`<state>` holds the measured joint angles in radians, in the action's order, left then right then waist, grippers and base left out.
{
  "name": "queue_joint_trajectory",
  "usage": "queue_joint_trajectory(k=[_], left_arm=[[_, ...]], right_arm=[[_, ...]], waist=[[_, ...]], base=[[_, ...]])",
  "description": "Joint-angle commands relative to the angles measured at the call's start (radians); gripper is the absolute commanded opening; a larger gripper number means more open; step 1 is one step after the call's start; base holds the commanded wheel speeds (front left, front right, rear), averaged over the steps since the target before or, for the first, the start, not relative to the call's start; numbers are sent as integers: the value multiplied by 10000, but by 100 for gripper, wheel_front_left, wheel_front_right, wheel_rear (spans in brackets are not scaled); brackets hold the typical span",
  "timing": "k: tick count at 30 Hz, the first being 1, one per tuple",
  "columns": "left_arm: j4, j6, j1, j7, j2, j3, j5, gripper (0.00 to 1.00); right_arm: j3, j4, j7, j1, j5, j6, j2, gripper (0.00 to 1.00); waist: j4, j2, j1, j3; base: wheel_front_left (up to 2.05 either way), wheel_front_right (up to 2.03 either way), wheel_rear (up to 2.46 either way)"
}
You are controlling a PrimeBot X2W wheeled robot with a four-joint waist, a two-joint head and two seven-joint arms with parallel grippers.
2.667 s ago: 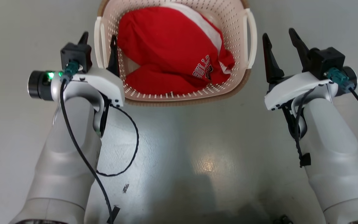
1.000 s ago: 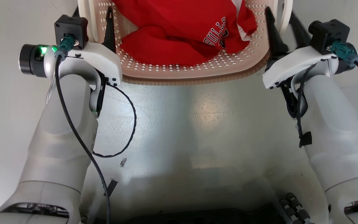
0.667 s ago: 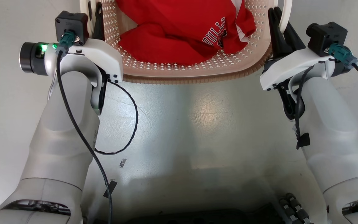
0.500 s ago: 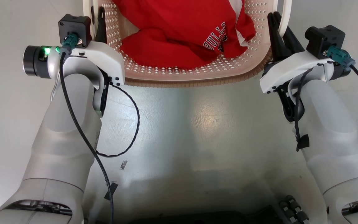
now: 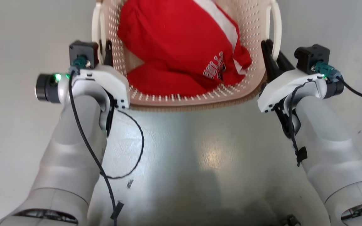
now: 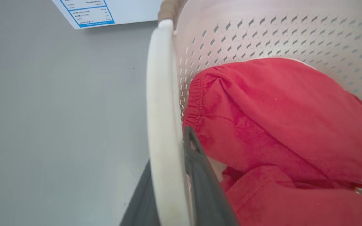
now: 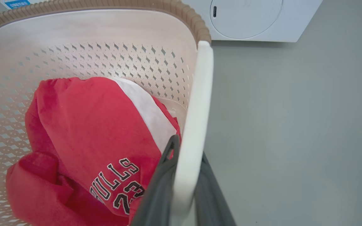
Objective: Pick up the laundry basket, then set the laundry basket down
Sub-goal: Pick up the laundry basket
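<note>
Laundry basket (image 5: 174, 97) is at the far middle of the head view, over the grey floor (image 5: 200, 157) and directly between the two arms; whether its bottom touches the floor I cannot tell. It is cream-white with many small holes and a brown rim, and a white loop handle stands on each short side. The left gripper (image 5: 104, 50) is at the near end of the left handle (image 5: 96, 31). In the left wrist view its jaws are pressed onto this white loop (image 6: 160, 110), with one dark finger (image 6: 203, 182) inside the basket just beside the cloth and the other finger (image 6: 138, 201) outside. The right gripper (image 5: 271, 51) is at the near end of the right handle (image 5: 276, 28). The right wrist view shows its jaws pinching the white band (image 7: 195, 110), one finger (image 7: 160, 182) on the inner side and one (image 7: 214, 194) on the outer side. Inside the laundry basket lies a crumpled red garment (image 5: 174, 40) with lettering (image 7: 118, 185) that reads "BULLS" and 23, and a white stripe runs along it toward the far right. Past the far right corner of the basket a white washing machine (image 7: 250, 18) stands on the floor, well apart from the right gripper. A white sheet with blue print (image 6: 86, 12) is beyond the far left corner.
</note>
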<state>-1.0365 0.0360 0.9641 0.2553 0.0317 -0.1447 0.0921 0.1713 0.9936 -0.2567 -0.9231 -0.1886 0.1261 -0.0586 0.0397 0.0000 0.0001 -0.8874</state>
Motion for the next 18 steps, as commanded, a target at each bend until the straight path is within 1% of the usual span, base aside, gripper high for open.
queue_joint_trajectory(k=[1, 5, 11, 18], left_arm=[[-68, -150, -485, 65, 213, 9, 85, 0], [-646, -247, -734, 65, 193, -173, 353, 0], [-1370, -511, -1369, 65, 188, -716, 1139, 0], [-2051, -536, -2420, 65, 186, -1312, 2021, 0]], right_arm=[[310, 103, -51, 423, -103, 46, 83, 0], [629, 619, -51, 555, -321, 46, 84, 0], [1389, 1329, -51, 1072, -927, 46, 84, 0], [2655, 1919, 23, 1991, -1922, 46, 84, 0]], waist=[[-13, 0, 0, 645], [23, 0, 0, 1551], [156, 0, 0, 3160], [436, 0, 0, 5171]], base=[[0, 0, 0], [0, 0, 0], [0, 0, 0], [0, 0, 0]])
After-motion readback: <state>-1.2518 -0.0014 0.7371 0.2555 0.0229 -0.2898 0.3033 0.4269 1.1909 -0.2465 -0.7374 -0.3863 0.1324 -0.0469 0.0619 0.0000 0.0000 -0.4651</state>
